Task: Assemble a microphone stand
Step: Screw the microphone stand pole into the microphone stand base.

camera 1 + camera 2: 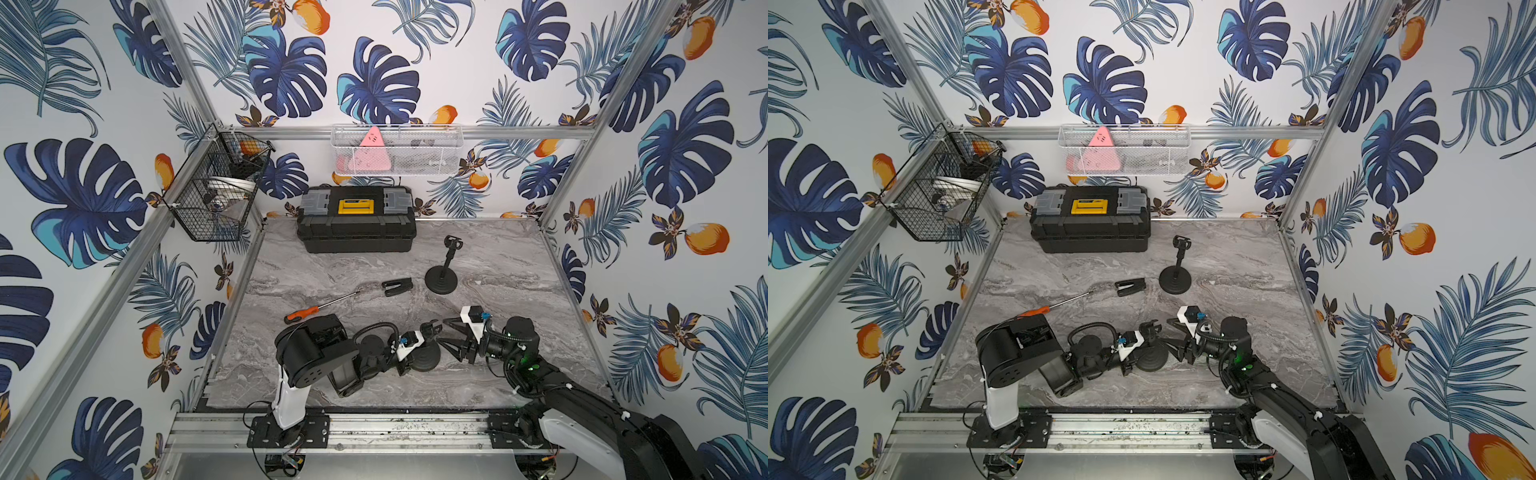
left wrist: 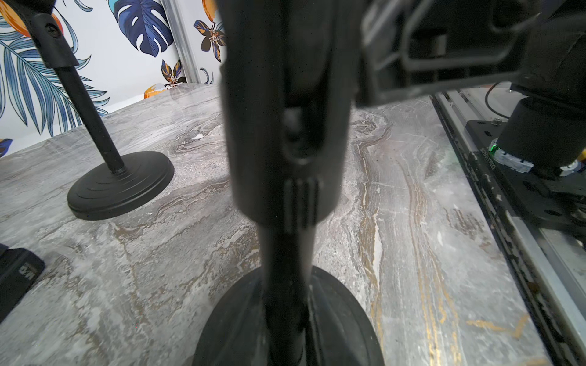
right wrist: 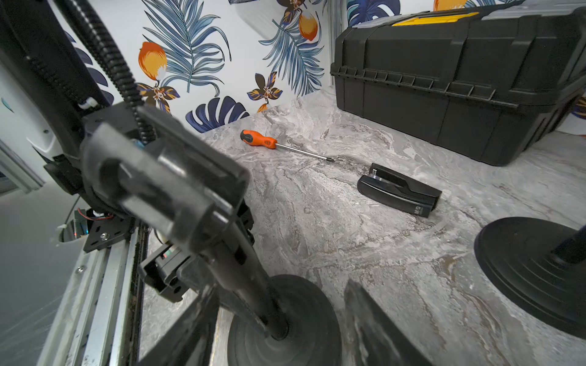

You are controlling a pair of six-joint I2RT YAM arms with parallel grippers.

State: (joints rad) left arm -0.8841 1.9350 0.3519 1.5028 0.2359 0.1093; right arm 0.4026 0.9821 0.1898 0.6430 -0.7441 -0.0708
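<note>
Closest to my lens, the pole [image 2: 287, 285] of the near microphone stand [image 1: 1154, 361] rises from its round base [image 3: 304, 317] at the front of the table [image 1: 316, 270]. Left gripper [image 1: 425, 346] is clamped on the lower pole; right gripper [image 1: 451, 336] stands spread beside the stand's top, holding nothing. I judge I'm steadying the pole for work on the stand's top; next, right must grip the top while left holds the pole.

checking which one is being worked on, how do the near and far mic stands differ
The near stand is clamped at its pole by the left gripper; the far stand stands free. The near stand sits by the front rail; the far stand nearer the toolbox. Both black, round-based.
</note>
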